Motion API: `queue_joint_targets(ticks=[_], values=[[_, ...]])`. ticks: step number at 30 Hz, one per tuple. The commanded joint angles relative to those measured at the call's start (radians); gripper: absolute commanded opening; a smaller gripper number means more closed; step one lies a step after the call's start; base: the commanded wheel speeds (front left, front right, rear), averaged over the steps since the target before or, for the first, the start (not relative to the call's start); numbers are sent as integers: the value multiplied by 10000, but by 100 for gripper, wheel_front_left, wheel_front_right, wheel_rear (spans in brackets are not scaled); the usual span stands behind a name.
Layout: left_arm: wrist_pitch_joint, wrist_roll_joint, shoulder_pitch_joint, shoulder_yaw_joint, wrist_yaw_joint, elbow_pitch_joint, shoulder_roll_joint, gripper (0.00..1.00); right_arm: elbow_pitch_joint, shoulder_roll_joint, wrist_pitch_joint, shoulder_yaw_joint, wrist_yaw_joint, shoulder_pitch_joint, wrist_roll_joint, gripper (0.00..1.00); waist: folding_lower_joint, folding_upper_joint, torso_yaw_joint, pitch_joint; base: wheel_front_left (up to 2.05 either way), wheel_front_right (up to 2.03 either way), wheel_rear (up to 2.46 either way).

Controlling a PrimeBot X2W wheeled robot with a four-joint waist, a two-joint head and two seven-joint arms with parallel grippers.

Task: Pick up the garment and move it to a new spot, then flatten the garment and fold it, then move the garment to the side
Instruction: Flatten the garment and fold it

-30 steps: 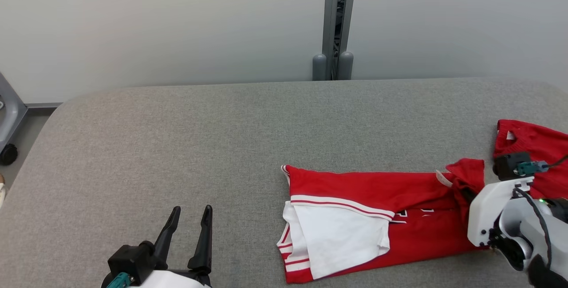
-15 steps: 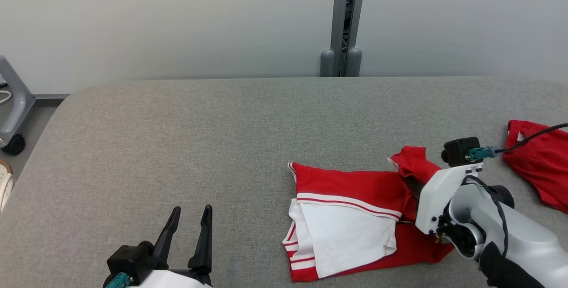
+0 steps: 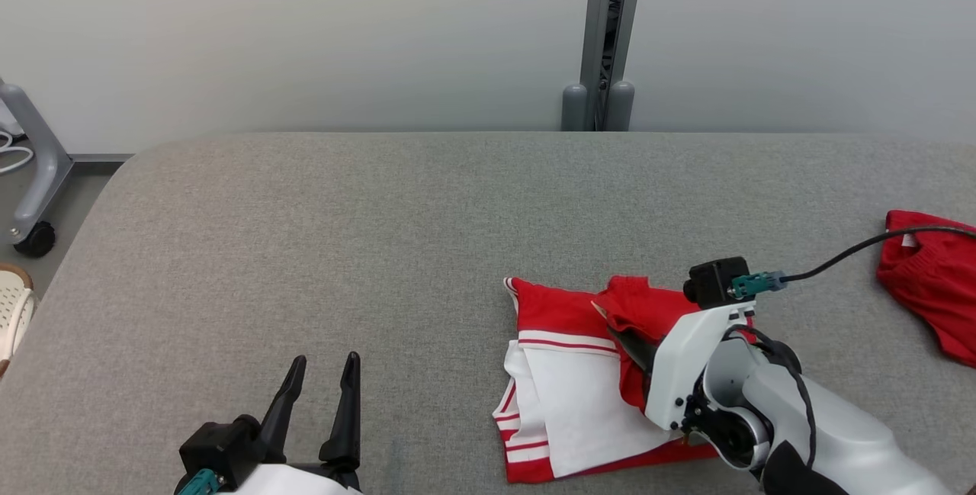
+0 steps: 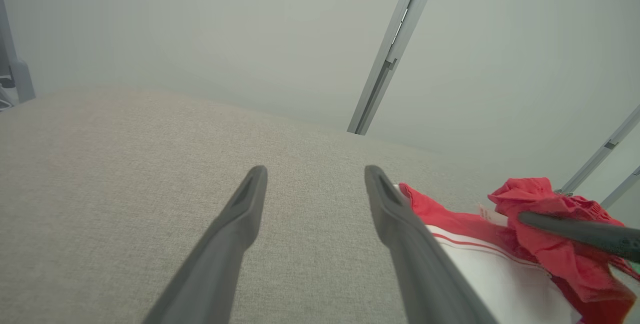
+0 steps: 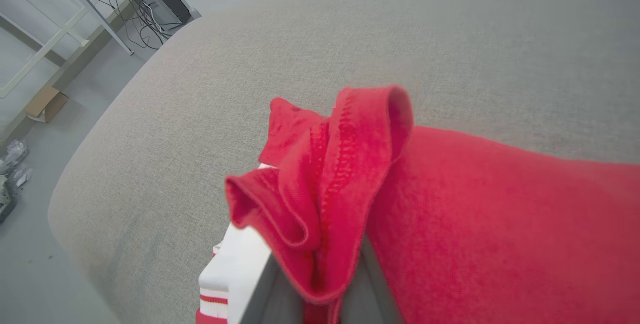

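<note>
The garment (image 3: 568,342) is a red top with white panels and red-white striped trim, lying part folded on the grey padded table (image 3: 381,236). My right gripper (image 3: 621,335) is shut on a bunched red edge of the garment (image 5: 325,184), lifted over the garment's middle, with the cloth doubled back towards the left. In the left wrist view the garment (image 4: 530,244) shows at the right, with one dark right finger (image 4: 575,231) across it. My left gripper (image 3: 320,403) stands open near the table's front left, with nothing between its fingers (image 4: 315,224).
A second red garment (image 3: 930,281) lies at the table's right edge. A grey post (image 3: 606,37) stands behind the table. A wheeled grey stand (image 3: 34,175) and a white basket rim (image 3: 15,312) are on the floor to the left.
My right gripper has carried the garment's right end leftward over the rest, folding it across. The camera has shifted a little. The left gripper has stayed put.
</note>
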Motion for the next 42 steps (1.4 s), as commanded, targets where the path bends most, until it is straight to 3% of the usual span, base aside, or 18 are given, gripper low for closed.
queue_joint_targets(ticks=[1, 15, 31, 33, 34, 42], values=[[-38, -54, 33, 28, 25, 1, 39, 100, -60, 110, 49, -134, 1, 157, -117, 0, 0, 0, 16, 17, 0, 0, 0], [-38, -126, -270, -159, 20, 94, 39, 100, 509, 1183, 15, -1081, 1, 300, -843, 0, 0, 0, 639, 493, 0, 0, 0], [-38, -135, -604, -264, -11, 177, 39, 100, 1388, 1735, -149, -1414, 1, 117, -1425, 0, 0, 0, 1043, 1046, 0, 0, 0], [-38, -118, -610, -237, -6, 207, 39, 100, 1362, 1781, -148, -1396, 1, 112, -1431, 25, 0, 0, 1033, 1012, 0, 0, 0], [-38, -115, -605, -225, -7, 220, 39, 100, 1338, 1802, -156, -1382, 1, 123, -1432, 100, 0, 0, 1022, 981, 0, 0, 0], [-38, -111, -359, -143, -19, 308, 40, 100, 1034, 1848, -209, -1341, 1, 236, -1567, 100, 0, 0, 823, 586, 0, 0, 0]])
